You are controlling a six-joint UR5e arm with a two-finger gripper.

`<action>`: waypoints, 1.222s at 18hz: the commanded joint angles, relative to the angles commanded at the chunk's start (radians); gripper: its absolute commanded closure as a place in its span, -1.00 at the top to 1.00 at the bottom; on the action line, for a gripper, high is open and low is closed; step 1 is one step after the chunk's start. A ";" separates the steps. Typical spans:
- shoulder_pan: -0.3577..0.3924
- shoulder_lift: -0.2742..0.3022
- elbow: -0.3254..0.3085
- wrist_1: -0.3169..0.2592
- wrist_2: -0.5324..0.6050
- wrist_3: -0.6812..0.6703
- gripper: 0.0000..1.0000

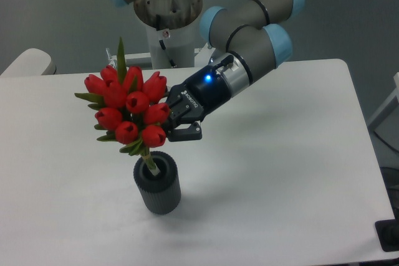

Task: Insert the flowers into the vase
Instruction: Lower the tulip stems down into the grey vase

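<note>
White table (299, 166), pincer (169, 121), flowers (128, 107), vase (157, 183)

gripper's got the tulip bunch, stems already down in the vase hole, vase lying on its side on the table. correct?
Not quite. The vase stands upright on the white table, not on its side; the camera view shows its rim facing up. The gripper is closed on the red tulip bunch, but the pale stems are still just above the vase's central hole.
</note>
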 joint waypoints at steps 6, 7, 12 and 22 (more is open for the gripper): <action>0.003 -0.046 -0.034 0.000 0.000 0.087 -0.57; 0.003 -0.060 -0.034 0.000 0.000 0.098 -0.57; 0.014 -0.107 -0.041 0.000 0.000 0.150 -0.56; 0.020 -0.133 -0.063 -0.002 0.002 0.157 -0.45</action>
